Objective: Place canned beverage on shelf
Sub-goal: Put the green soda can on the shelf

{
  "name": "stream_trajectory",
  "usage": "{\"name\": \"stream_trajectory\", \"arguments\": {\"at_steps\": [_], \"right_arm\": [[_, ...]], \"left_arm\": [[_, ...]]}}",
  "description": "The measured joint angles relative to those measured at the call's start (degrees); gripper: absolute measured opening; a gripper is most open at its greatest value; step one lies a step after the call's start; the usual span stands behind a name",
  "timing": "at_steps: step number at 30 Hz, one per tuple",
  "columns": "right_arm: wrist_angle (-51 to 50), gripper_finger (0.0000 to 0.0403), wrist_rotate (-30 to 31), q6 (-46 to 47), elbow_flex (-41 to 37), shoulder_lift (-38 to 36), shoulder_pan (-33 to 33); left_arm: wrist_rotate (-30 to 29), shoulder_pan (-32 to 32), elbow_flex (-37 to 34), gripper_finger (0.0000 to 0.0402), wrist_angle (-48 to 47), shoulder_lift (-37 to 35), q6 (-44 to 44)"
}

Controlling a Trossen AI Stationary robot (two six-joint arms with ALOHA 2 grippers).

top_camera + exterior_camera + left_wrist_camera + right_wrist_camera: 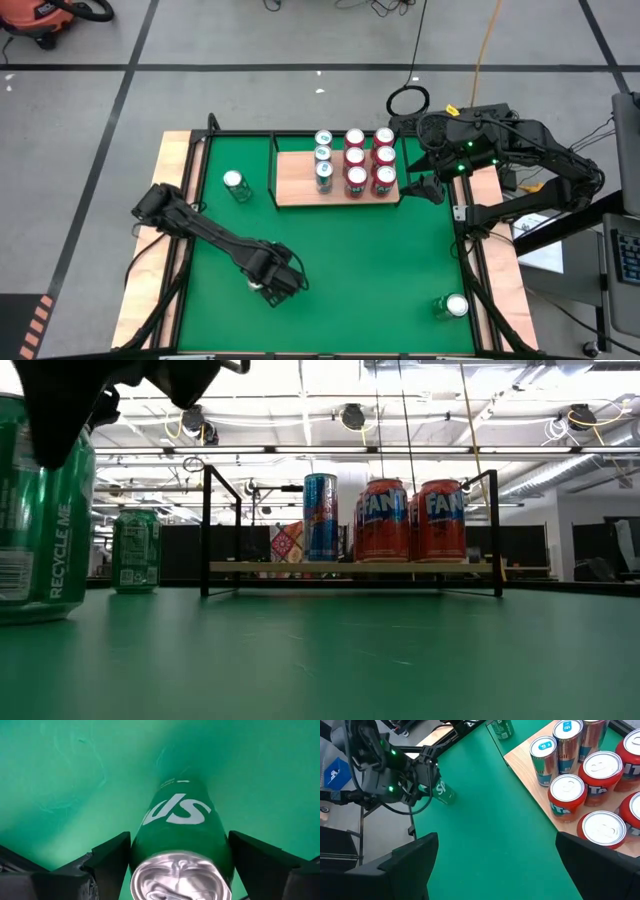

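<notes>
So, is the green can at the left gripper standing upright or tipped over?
Upright. The green can shows its round top to the wrist camera and stands vertical in the low view, between the left gripper fingers.

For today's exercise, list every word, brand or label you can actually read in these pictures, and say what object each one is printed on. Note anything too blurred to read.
"FANTA" on the two red cans on the shelf.
"RECYCLE ME" on the near green can, running up its side.
"Sp", partly cut off, on the same green can between the left end effector fingers.
Print on the blue can and the far green can: too blurred to read.
</notes>
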Motion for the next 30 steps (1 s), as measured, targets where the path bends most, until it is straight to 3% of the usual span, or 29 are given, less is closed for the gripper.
{"name": "stream_trajectory", "arguments": {"at_steps": [6, 16, 30], "right_arm": [[0.0, 0.0393, 1.3, -0.1, 0.0, 0.0, 0.0], [0.9, 0.0393, 6.4, 0.0, 0.0, 0.6, 0.0], [5.4, 0.0393, 7.2, 0.0, 0.0, 5.3, 0.0]], "left_arm": [[-0.2, -0.2, 0.0, 0.0313, -0.3, 0.2, 1.3], [-0.2, -0.2, 0.0, 0.0257, -2.8, 0.1, 9.4], [-8.6, 4.9, 0.1, 0.0251, -6.3, -7.4, 22.0]]}}
